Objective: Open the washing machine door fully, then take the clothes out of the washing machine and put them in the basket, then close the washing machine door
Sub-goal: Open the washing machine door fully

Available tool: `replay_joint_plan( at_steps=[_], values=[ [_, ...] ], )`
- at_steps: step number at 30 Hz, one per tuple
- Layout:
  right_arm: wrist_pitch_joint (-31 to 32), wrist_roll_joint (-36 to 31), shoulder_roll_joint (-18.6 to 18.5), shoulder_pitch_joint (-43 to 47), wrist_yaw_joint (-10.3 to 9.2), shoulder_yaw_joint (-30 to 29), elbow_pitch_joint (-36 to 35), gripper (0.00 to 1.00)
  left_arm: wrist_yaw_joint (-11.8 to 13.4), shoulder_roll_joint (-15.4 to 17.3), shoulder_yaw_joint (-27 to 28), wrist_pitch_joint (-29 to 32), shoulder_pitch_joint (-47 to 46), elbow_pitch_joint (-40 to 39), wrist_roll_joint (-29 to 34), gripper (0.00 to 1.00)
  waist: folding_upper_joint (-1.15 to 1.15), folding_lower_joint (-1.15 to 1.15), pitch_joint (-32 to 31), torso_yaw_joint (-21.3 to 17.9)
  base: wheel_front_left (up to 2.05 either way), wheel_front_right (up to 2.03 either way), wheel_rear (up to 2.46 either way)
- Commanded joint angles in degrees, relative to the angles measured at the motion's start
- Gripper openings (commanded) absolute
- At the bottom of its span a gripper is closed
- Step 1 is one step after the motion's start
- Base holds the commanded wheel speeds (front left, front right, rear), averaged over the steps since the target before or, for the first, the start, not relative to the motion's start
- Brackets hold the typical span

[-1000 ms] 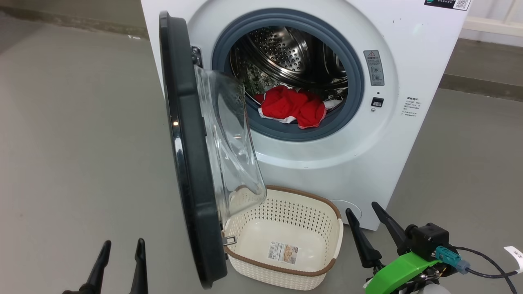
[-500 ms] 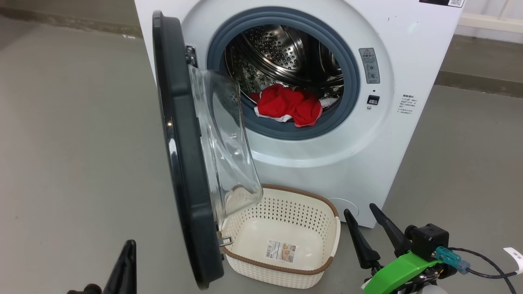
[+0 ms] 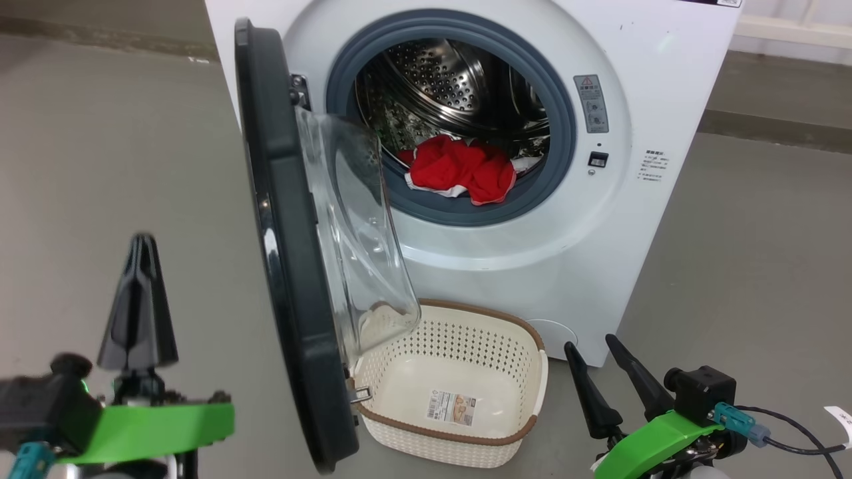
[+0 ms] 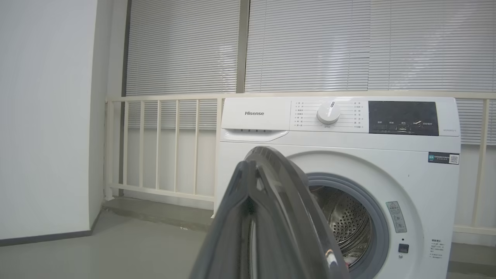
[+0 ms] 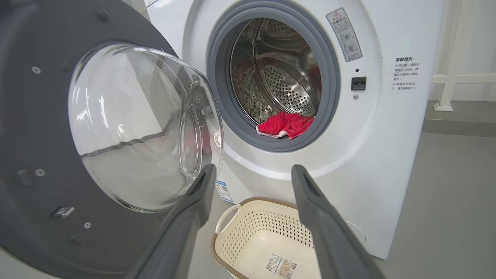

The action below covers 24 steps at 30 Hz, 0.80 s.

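Listing left to right: left gripper, fingers pressed together, near left of the washing machine door, rigid and open; the clothes, probably soft, light and limp, lie bunched at the near lip of the drum in the washing machine, best pinched on a raised fold; basket below; right gripper, fingers spread.

The washing machine door hides the basket's left end; the labels are illegible
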Motion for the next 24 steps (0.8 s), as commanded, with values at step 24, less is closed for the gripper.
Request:
replay_joint_plan(
  at_steps=[24],
  values=[
    [-0.53, -0.15, 0.08, -2.48, 0.39, 1.84, -1.13, 1.0, 1.4, 0.37, -21.7, 9.3, -2.66, 6.96, -13.73, 0.0, 0.0, 0.0, 2.53, -1.5, 0.0, 0.0, 0.0]
  ],
)
